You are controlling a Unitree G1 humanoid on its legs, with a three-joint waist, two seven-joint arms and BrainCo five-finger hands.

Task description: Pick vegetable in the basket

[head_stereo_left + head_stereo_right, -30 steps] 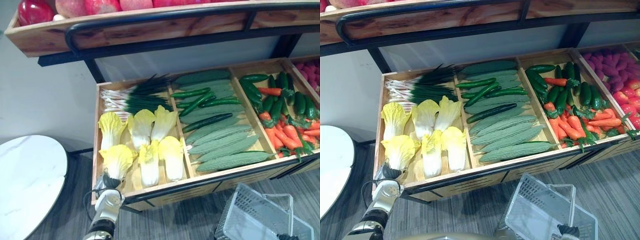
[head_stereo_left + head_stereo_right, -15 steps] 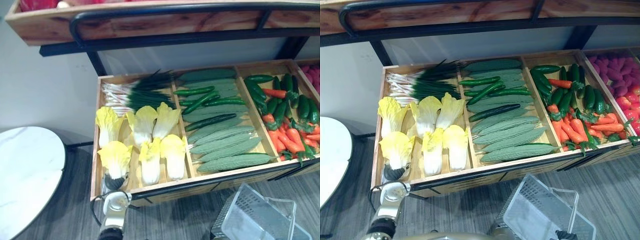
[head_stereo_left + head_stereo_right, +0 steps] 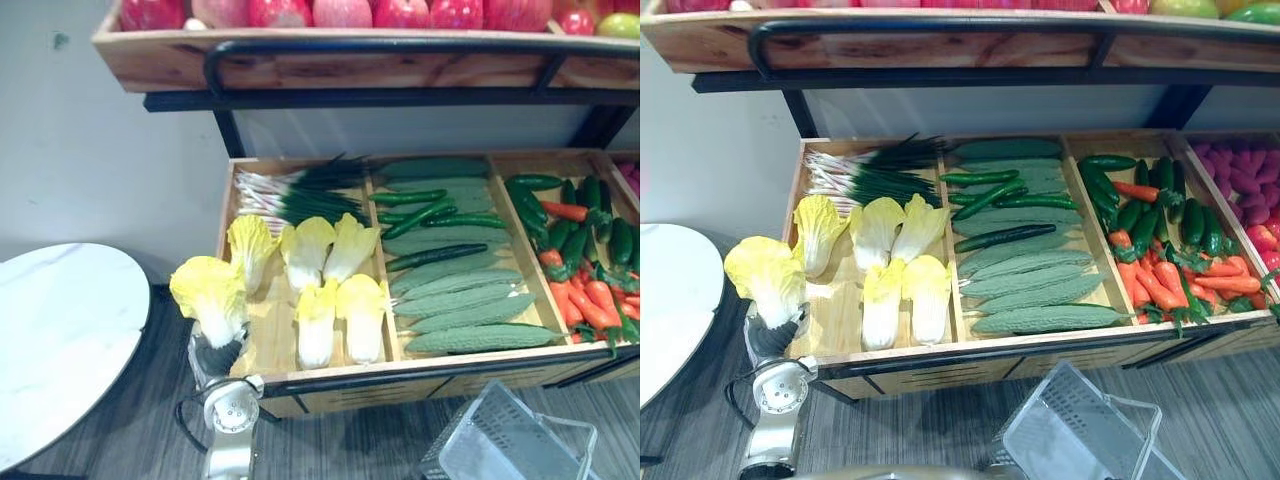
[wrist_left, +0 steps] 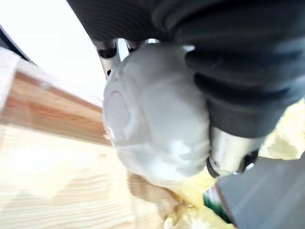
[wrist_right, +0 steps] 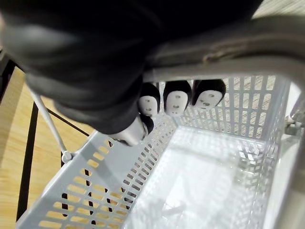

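My left hand is shut on the white stem end of a yellow-leaved napa cabbage, holding it upright over the front left corner of the wooden crate. The left wrist view has the pale cabbage stem pressed under the hand's dark cover. Several more cabbages lie in the crate's left compartment. A grey plastic basket hangs below the crate at the lower right. My right hand is curled round the basket's handle, and the basket holds nothing.
Green onions lie behind the cabbages. Cucumbers and bitter gourds fill the middle compartment, peppers and carrots the right one. A black rail runs along the crate's front. A shelf of red fruit overhangs. A white round table stands left.
My left hand has lifted the front left cabbage up off the crate floor and out toward the crate's left edge. The whole picture has also shifted, since the camera moved.
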